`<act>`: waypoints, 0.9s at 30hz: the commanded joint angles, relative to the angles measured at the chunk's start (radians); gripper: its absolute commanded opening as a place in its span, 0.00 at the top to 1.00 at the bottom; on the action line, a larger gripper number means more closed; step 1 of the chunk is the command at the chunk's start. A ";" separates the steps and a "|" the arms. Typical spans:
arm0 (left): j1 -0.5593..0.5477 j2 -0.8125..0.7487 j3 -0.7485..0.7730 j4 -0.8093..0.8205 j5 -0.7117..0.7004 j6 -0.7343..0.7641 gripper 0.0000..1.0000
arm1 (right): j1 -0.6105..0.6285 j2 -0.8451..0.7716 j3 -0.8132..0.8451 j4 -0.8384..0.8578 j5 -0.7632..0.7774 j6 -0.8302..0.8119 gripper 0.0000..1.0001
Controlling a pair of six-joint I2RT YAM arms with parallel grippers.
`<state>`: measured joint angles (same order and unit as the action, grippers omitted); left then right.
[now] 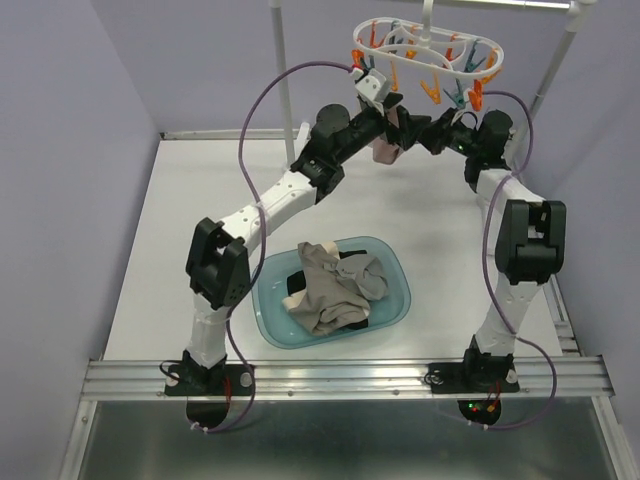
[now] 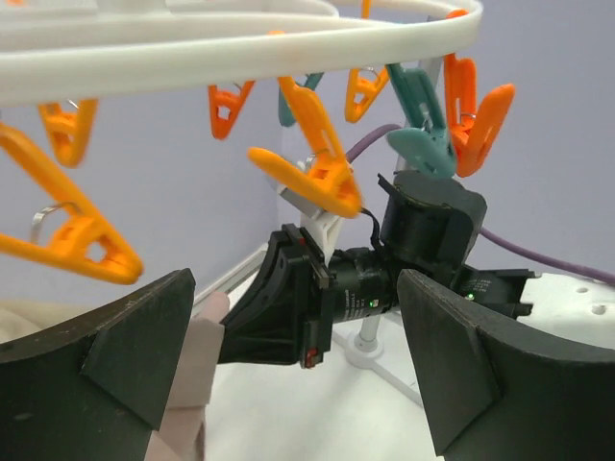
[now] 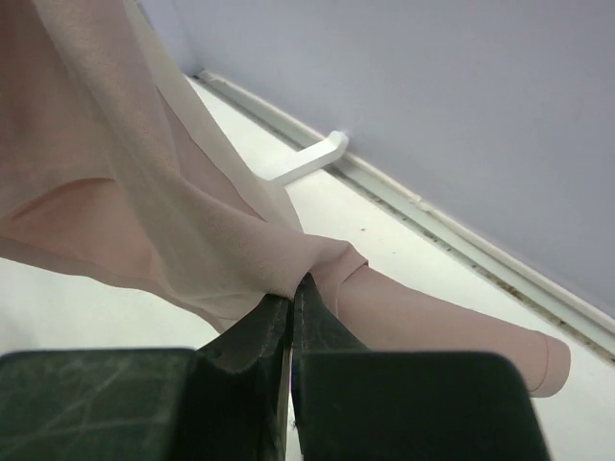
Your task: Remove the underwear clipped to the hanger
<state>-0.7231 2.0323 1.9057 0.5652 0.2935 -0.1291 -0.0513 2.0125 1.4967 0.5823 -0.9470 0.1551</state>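
Lavender walls (image 1: 200,60) are seen behind the hanger (image 1: 425,45) at 1 o'clock; beneath, the pale pink underwear (image 3: 173,202), clip hidden by arms (image 1: 335,140), is pinched in the closed right gripper (image 3: 291,286); the left gripper (image 2: 298,322) is spread, empty.

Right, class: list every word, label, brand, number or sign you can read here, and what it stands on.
None: no view shows readable text. The hanger, its pegs, the pink underwear, the basin, the left arm and the right arm bear no legible print.
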 commanded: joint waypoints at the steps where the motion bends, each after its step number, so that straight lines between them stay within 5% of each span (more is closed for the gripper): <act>1: -0.006 -0.187 -0.092 0.044 -0.007 0.049 0.01 | -0.004 -0.069 -0.081 -0.007 -0.151 0.053 0.99; 15: 0.008 -0.536 -0.476 -0.111 -0.037 0.148 0.01 | -0.030 -0.198 -0.184 -0.039 -0.210 0.115 0.99; 27: 0.283 -0.515 -0.458 -0.015 0.237 -0.106 0.01 | -0.032 -0.296 -0.329 -0.065 -0.257 0.074 0.99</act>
<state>-0.4824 1.4876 1.3880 0.4484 0.4122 -0.1467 -0.0776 1.7908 1.2118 0.5175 -1.1606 0.2573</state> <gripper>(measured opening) 0.986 0.026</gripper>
